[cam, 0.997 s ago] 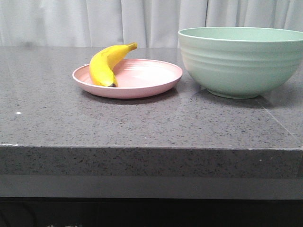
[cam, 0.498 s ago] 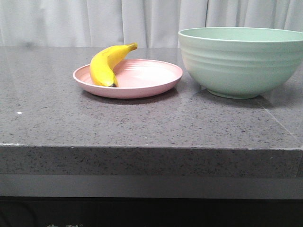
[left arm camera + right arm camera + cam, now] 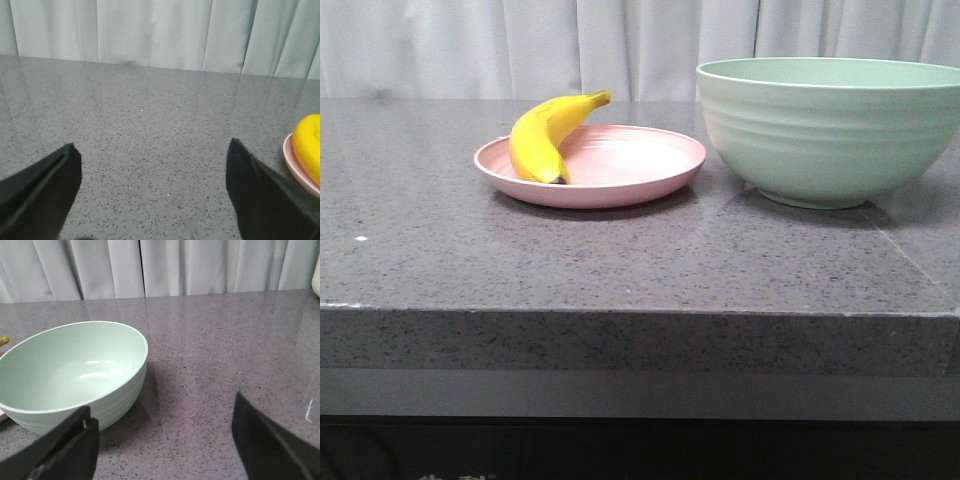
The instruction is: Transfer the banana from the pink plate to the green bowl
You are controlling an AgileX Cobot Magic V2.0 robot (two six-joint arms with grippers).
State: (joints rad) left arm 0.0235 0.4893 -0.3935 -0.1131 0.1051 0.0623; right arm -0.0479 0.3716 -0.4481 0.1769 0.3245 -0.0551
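The yellow banana lies on the left part of the pink plate, its stem pointing up to the right. The mint-green bowl stands empty just right of the plate. Neither gripper shows in the front view. In the left wrist view my left gripper is open and empty over bare counter, with the banana and the plate rim off to one side. In the right wrist view my right gripper is open and empty beside the bowl.
The grey speckled counter has its front edge close to the camera. White curtains hang behind it. A pale object shows at the edge of the right wrist view.
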